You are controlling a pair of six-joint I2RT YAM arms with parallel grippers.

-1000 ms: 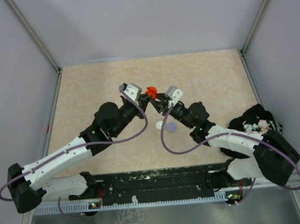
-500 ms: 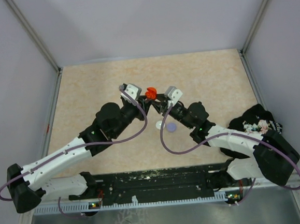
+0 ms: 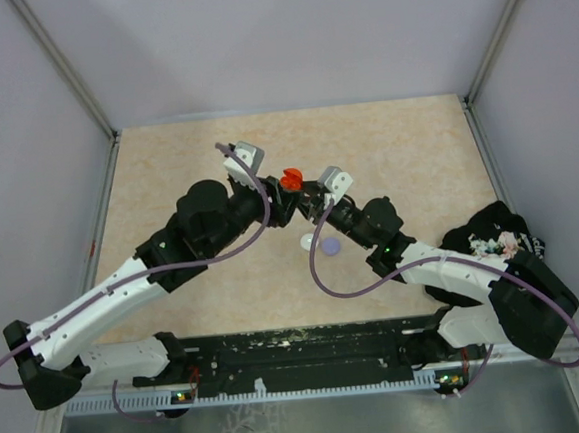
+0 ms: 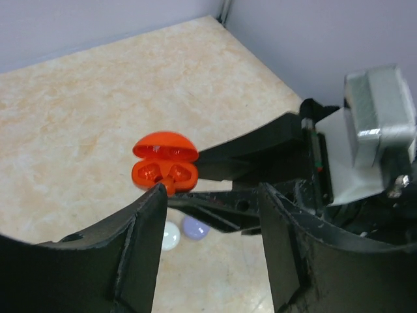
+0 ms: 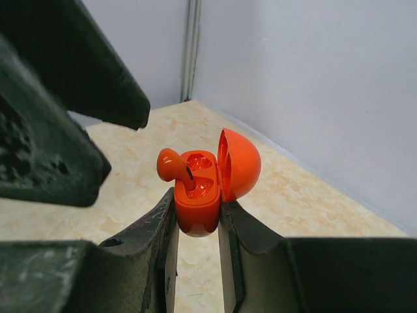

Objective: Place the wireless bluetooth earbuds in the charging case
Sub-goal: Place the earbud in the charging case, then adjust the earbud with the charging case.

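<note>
**Seat the proud earbud squarely before anything touches the lid**

The right arm [image 3: 444, 267] has its jaws clamped on the lower half of the glossy orange-red clamshell charging case [image 5: 207, 195]. It holds the case in the air above the beige speckled table [image 3: 165, 166], with the domed lid hinged open. A small red plastic earbud [image 5: 171, 164] is at one well of the case but stands proud and tilted, its bulb leaning out past the rim. I judge it not fully seated. Whether the second well is filled I cannot tell.

The left arm [image 3: 105, 299] has its jaws apart with nothing between them, just beside the case. In the left wrist view one fingertip [image 4: 156, 195] looks very close to the case's lower edge; I cannot tell whether it touches.

The step in hand, as I read it, is pressing this earbud home.

- **Right grip:** hold it firm and level so the case cannot twist under a push.
- **Left fingertip:** place it on top of the bulb and press along the well's axis. A sideways nudge could tip the earbud over the rim and down to the table.
- **Force:** press gently, since so small and smooth a piece may spring away.
- **Lid:** avoid it, because knocking it would close it on a proud earbud.

A white round disc [image 4: 168, 236] and a lavender round disc [image 4: 194, 227] lie on the table below, apart from the case. Neither belongs to this step.
</note>
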